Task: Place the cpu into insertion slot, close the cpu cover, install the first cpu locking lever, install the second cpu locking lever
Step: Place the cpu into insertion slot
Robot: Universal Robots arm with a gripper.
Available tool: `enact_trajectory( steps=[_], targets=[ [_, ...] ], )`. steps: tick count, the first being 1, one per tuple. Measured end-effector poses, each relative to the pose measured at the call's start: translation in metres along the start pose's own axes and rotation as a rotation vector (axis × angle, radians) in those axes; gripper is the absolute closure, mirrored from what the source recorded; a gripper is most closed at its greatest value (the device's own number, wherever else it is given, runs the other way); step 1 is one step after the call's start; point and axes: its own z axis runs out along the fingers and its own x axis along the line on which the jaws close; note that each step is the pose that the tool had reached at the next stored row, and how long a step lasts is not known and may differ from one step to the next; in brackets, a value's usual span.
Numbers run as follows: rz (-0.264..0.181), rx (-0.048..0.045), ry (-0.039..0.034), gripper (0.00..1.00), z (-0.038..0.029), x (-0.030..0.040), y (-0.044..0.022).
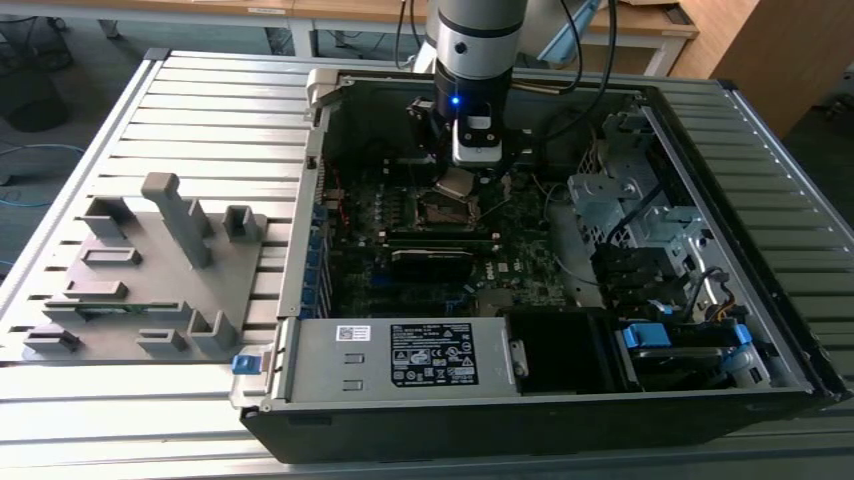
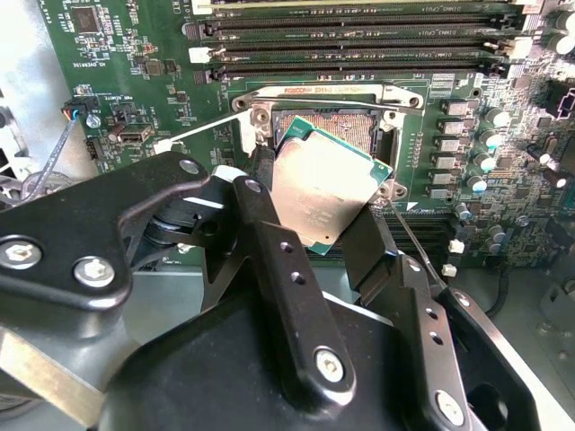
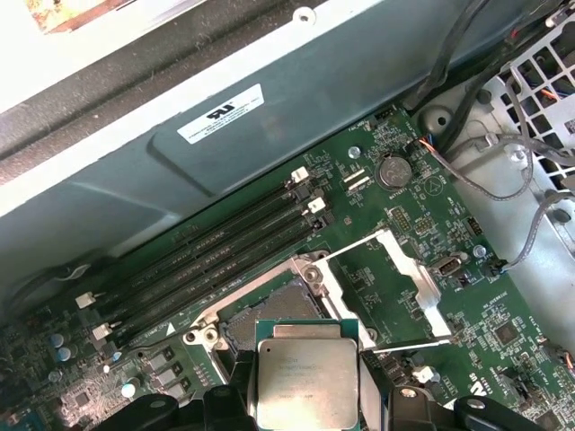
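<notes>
Cpu [image 2: 334, 180]: thin, stiff, probably light and fragile; gripper [image 2: 313, 205] jaws pinch its opposite edges, above insertion slot [image 2: 346, 130].

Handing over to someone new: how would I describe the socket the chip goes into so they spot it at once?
Look inside the open computer case, on the green board, under the pincer holding the chip. The socket is a small square with a dark centre and silvery rim, its metal cover flipped open beside it; the neighbouring memory slots are long, narrow and black.
</notes>
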Motion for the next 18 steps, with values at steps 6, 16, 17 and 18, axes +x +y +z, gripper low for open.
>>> enact_trajectory(
  steps=[6, 16, 17, 18],
  targets=[
    [0.003, 0.0001, -0.0002, 0.46, 0.0001, 0.0, 0.0],
    [0.054, 0.0008, -0.0043, 0.46, 0.0007, 0.0, -0.0001],
    [0.064, 0.001, -0.005, 0.46, 0.0008, 0.0, -0.0001],
    [0.074, 0.001, -0.0058, 0.46, 0.0009, 0.0, -0.0001]
  ],
)
